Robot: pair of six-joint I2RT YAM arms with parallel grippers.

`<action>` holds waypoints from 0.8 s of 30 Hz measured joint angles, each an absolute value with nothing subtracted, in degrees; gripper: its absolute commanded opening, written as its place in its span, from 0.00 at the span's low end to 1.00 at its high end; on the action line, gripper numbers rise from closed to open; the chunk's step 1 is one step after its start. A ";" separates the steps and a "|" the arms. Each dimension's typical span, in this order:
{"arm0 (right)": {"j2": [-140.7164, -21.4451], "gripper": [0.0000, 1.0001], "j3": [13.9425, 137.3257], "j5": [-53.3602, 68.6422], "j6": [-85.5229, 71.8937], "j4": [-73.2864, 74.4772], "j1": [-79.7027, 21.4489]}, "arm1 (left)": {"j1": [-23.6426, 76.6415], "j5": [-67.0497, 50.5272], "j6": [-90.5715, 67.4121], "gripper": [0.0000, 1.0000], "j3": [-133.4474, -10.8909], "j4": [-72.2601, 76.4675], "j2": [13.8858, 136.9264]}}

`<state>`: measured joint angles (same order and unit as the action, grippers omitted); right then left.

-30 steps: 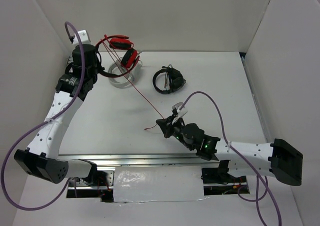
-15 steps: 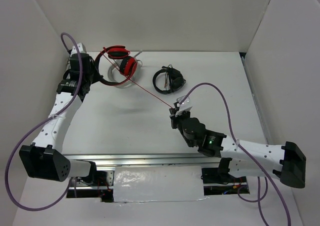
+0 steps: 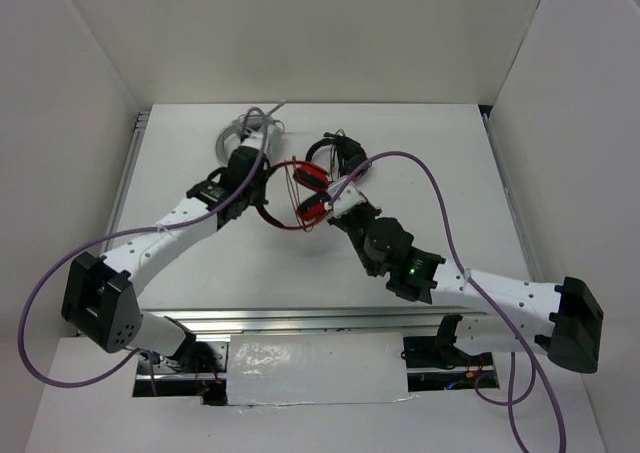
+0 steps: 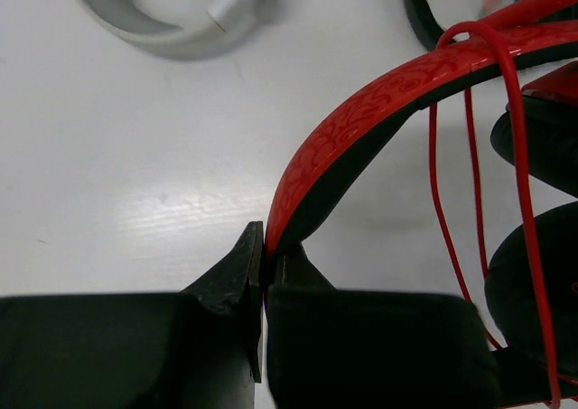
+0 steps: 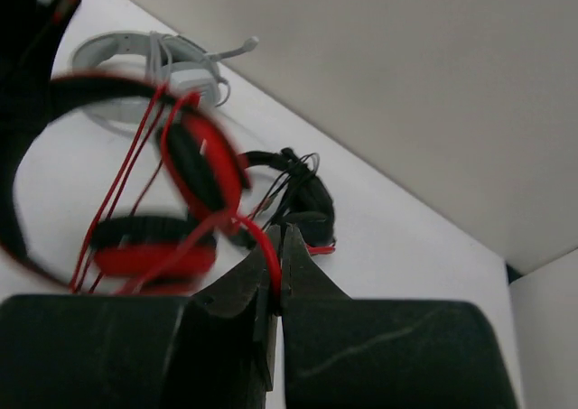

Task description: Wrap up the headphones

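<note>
Red headphones (image 3: 311, 209) with black pads hang over the middle of the table (image 3: 450, 173). They look lifted off the table, with a shadow under them. The two ear cups sit close, one behind the other, and the curved band swings out toward the left side of the table. The thin red cable (image 4: 519, 165) goes over the band in a few loops and hangs down past the ear cups.

The left gripper (image 4: 264, 255) pinches the red band between its black fingers, pressed tight on it. In the top view it sits a little left of the table's middle (image 3: 262, 185). The right gripper (image 5: 275, 274) is pressed together on the cable (image 5: 257, 237), just right of the table's middle (image 3: 335, 195). That picture is a bit blurry around the ear cups.

Grey-white headphones (image 3: 228, 141) lie flat near the far edge of the table, toward the left. Black headphones (image 3: 340, 151) with tangled wires lie near the far edge too, closer to the middle. Both arms reach in from the near edge of the table.
</note>
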<state>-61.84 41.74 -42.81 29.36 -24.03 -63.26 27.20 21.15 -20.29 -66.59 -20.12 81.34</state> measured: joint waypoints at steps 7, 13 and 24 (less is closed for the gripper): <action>-62.26 0.00 44.93 -30.41 34.24 -20.69 -54.68 | 39.97 22.31 -15.57 0.00 -58.52 -16.99 80.64; -62.39 0.00 46.59 -17.06 34.00 -15.81 -48.56 | 46.37 22.98 -13.04 0.00 -57.17 -12.78 79.20; -70.61 0.00 52.18 5.15 27.09 -7.57 -35.48 | 52.64 21.17 -7.40 0.00 -52.99 -9.30 65.04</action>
